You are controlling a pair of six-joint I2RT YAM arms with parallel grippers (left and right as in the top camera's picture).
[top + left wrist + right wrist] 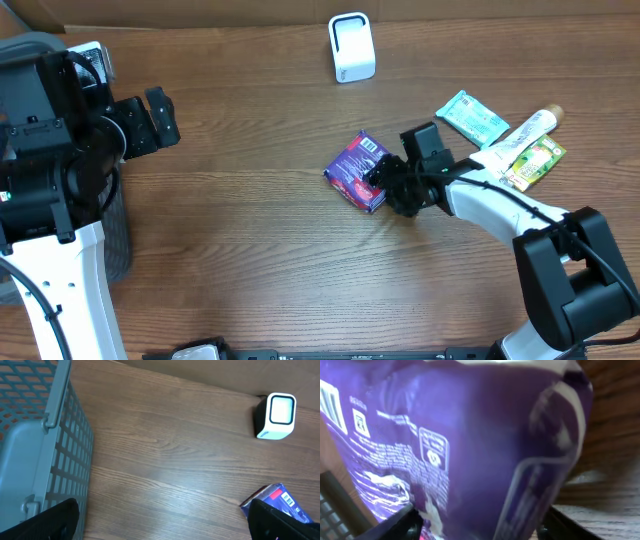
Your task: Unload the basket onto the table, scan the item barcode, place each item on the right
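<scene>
A purple snack package (358,170) with a white barcode label lies mid-table, and its corner shows in the left wrist view (280,501). My right gripper (385,185) reaches it from the right. In the right wrist view the package (470,435) fills the gap of the right gripper (480,522), and both fingers (395,522) are closing around it. The white scanner (352,47) stands at the table's back edge and also appears from the left wrist (275,416). My left gripper (160,118) hovers far left, wide open (160,522) over bare wood.
A grey mesh basket (30,435) stands at the table's left edge under the left arm. Right of the package lie a teal packet (472,118), a white tube (525,130) and a green-yellow pouch (535,163).
</scene>
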